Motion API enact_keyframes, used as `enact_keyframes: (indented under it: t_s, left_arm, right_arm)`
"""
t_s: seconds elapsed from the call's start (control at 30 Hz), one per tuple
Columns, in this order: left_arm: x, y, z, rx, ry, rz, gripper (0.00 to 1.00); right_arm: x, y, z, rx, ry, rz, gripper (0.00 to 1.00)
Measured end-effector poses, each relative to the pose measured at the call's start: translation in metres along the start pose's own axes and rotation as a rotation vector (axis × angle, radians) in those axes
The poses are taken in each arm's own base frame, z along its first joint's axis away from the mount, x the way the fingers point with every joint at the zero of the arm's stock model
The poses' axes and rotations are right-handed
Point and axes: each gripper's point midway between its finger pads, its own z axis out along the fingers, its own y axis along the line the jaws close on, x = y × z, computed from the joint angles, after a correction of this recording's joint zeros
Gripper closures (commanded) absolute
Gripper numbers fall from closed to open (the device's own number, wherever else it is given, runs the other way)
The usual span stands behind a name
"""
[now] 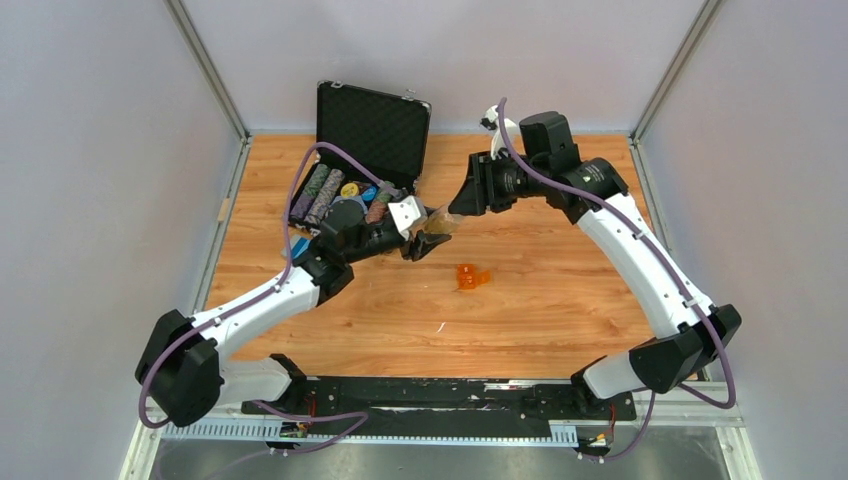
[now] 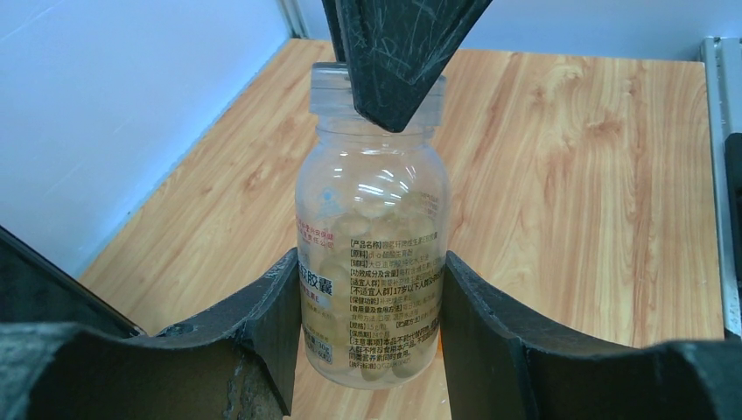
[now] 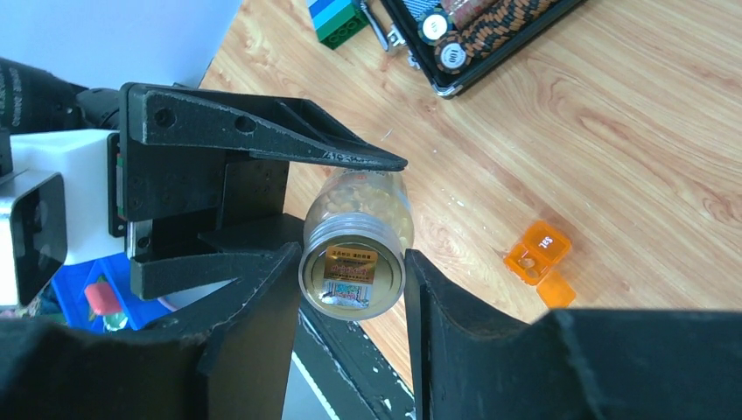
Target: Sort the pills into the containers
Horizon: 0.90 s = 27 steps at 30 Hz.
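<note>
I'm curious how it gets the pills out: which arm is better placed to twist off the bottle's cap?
Probably right: the right fingers flank the cap, ready to twist, while the left fingers hold the bottle steady by its body.

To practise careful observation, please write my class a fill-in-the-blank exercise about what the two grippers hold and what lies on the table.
1. The left gripper and the right gripper both grip one clear pill ____.
2. Its cap end sits between the ____ gripper's fingers.
3. The small pill box on the table is coloured ____.
4. The black case has its lid ____.
Missing words: bottle; right; orange; open.
</note>
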Motion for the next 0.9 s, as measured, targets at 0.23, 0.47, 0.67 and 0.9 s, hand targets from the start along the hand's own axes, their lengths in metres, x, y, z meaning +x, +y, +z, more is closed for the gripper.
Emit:
enact_keyframes:
  t_s: [0.23, 0.47, 0.67, 0.9]
  left_arm:
    - [0.010, 0.005, 0.001, -0.020, 0.031, -0.003, 1.00]
    - [0.027, 0.012, -0.002, -0.054, 0.099, 0.018, 1.00]
    - [0.032, 0.013, -0.002, -0.055, 0.114, 0.023, 1.00]
    - [0.018, 0.016, 0.002, -0.061, 0.058, 0.049, 1.00]
  right_arm:
    - [0.000, -0.009, 0.010, 0.106, 0.008, 0.075, 0.57]
    - [0.005, -0.025, 0.026, 0.234, 0.069, 0.248, 0.54]
    - [0.007, -0.026, 0.029, 0.273, 0.065, 0.386, 0.50]
    - [0.002, -0.018, 0.031, 0.234, 0.055, 0.490, 0.50]
